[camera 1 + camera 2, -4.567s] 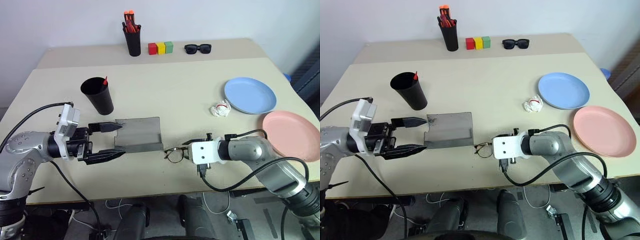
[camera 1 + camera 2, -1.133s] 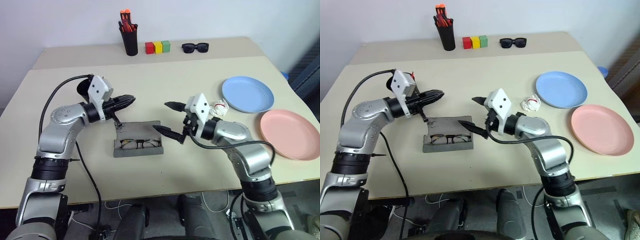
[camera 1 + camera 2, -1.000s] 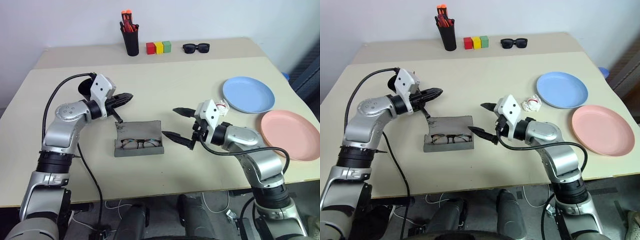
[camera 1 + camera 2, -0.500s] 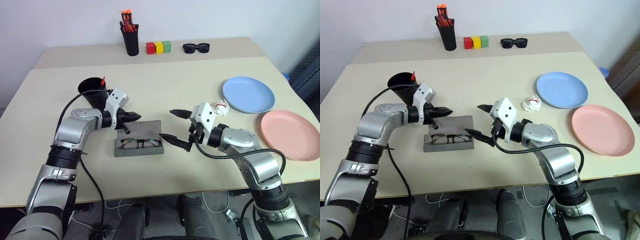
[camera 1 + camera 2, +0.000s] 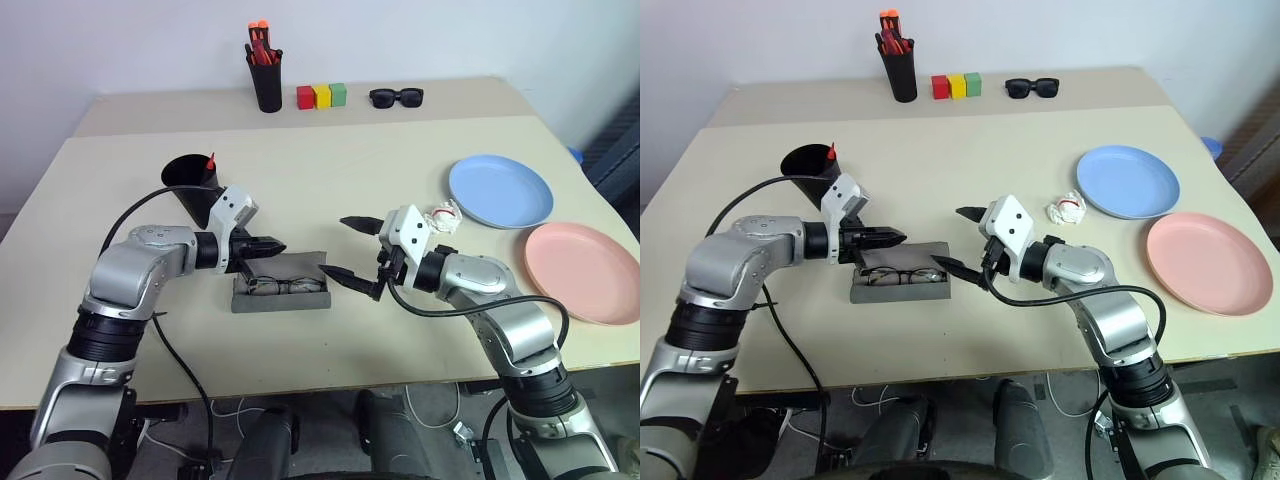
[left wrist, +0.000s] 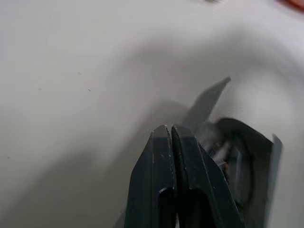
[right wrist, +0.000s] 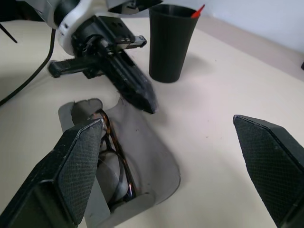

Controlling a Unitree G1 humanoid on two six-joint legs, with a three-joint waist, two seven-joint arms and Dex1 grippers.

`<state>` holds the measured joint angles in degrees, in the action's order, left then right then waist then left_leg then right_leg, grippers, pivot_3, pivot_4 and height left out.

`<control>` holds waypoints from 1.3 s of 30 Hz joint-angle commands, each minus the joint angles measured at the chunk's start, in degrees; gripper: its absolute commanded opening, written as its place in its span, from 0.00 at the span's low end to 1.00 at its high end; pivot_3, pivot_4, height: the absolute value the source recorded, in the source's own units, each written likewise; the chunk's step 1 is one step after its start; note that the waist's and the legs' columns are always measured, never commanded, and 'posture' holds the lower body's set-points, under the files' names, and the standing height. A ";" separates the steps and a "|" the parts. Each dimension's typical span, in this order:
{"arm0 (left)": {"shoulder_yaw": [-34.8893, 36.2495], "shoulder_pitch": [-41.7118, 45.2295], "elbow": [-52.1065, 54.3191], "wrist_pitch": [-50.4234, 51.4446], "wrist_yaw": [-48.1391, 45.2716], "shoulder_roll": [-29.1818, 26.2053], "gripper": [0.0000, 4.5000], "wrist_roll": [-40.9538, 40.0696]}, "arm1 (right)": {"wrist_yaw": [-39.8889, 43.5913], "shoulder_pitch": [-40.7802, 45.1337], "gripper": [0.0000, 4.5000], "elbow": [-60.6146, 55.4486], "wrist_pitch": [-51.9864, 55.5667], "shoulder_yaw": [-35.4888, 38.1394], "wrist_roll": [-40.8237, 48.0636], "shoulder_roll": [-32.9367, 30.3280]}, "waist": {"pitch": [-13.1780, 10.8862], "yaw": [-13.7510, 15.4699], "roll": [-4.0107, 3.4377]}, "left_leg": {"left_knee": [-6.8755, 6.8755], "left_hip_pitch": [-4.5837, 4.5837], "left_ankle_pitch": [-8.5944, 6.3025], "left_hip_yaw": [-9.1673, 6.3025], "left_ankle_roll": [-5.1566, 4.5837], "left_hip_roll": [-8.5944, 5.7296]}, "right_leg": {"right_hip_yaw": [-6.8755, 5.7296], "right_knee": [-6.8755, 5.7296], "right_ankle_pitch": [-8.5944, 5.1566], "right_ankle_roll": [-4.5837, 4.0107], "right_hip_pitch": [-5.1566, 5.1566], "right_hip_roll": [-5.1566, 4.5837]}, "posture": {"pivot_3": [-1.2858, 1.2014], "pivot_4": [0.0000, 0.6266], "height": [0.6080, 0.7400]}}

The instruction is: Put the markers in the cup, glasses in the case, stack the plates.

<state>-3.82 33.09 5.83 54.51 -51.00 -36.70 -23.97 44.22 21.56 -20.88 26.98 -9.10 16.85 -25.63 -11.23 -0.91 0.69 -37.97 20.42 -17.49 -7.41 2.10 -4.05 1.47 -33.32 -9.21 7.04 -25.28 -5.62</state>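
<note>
Left gripper point(image 5: 892, 238) pinched shut, empty, over the lid of the case point(image 5: 902, 287), seemingly to press it down on the glasses point(image 7: 117, 161) inside; right gripper point(image 5: 956, 241) wide open, empty.

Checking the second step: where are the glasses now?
In the head views, the glasses lie inside the case, centre-left on the table, between both grippers.

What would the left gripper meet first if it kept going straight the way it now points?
Most likely the raised lid of the case: the shut left gripper points at it from close by, slightly downward. Depth is unclear; it may pass just over.
</note>
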 commanded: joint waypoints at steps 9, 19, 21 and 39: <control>-1.96 -5.51 8.79 6.66 -3.16 -6.17 0.01 -4.76 | -0.21 1.97 1.00 -0.02 -1.92 -0.13 -0.83 -0.05 | 0.01 -0.05 0.01 | 0.02 0.00 -0.01 0.00 -0.01 0.01 | 0.00 0.00 0.00 -0.01 -0.01 0.00 | 0.52 0.24 1.00; 7.57 -1.27 4.26 -8.36 4.80 2.77 0.13 -4.72 | -3.34 3.90 1.00 2.78 -3.99 1.63 -2.05 0.81 | 0.01 0.20 0.02 | -0.02 0.05 0.02 -0.03 0.03 0.00 | -0.01 0.02 0.00 -0.01 -0.02 0.00 | 0.52 0.24 1.00; 9.00 -0.67 3.86 -10.49 3.40 2.92 0.30 -5.65 | -5.91 5.45 1.00 4.86 -4.69 4.21 -2.70 0.72 | 0.01 0.10 0.02 | -0.01 0.04 0.02 -0.02 0.03 0.00 | 0.00 0.01 0.01 -0.01 -0.03 0.00 | 0.52 0.24 1.00; 13.26 1.55 -6.95 -24.20 -19.02 -1.07 0.99 -13.42 | -15.28 -8.50 1.00 8.08 17.27 24.60 -8.73 -20.65 | 0.01 0.14 0.00 | -0.01 0.02 -0.01 0.16 -0.03 0.02 | 0.05 0.05 0.00 -0.02 0.00 -0.01 | 0.52 0.24 1.00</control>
<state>9.00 33.18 -0.73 32.55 -69.42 -37.89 -37.47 29.89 13.49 -10.31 43.03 12.73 8.84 -45.06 -11.22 -0.76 0.68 -38.00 20.45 -17.49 -7.25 2.08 -4.03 1.52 -33.25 -9.21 7.02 -25.27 -5.63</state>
